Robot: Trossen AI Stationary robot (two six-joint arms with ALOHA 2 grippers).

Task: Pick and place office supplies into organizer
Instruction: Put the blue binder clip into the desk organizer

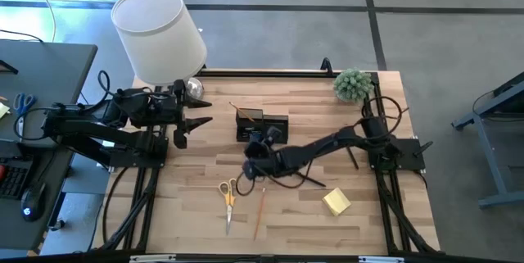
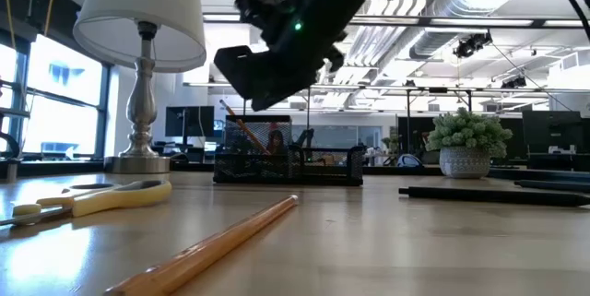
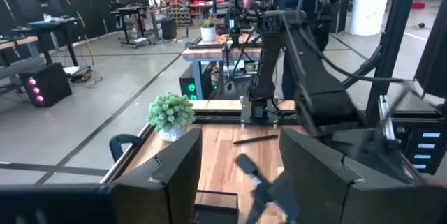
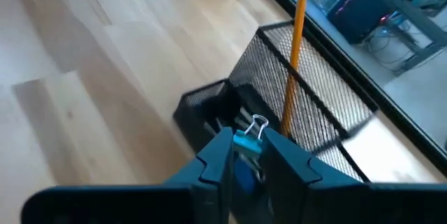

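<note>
The black mesh organizer (image 1: pixel 262 124) stands mid-table with a pencil (image 4: pixel 296 49) upright in it. My right gripper (image 1: pixel 255 158) hovers just near of it, above the table, shut on a small blue clip (image 4: pixel 246 142). Yellow-handled scissors (image 1: pixel 228 193), a loose pencil (image 1: pixel 260 210) and a yellow sticky-note pad (image 1: pixel 336 201) lie flat on the near part of the table. A dark pen (image 1: pixel 311 179) lies under the right arm. My left gripper (image 1: pixel 192 124) waits open at the table's left, holding nothing. My right gripper pinches the clip's blue body (image 4: pixel 244 144) between its two fingertips. The clip's silver wire loops (image 4: pixel 258 124) stick out past the fingers. The fingers slant downward toward the organizer from its near right side. The clip is lifted clear of the table.
A white-shaded lamp (image 1: pixel 160 34) stands at the far left corner, and a small potted plant (image 1: pixel 352 85) at the far right. A flat black strip (image 2: pixel 489 195) lies on the right of the table. Bare wood lies left of the scissors.
</note>
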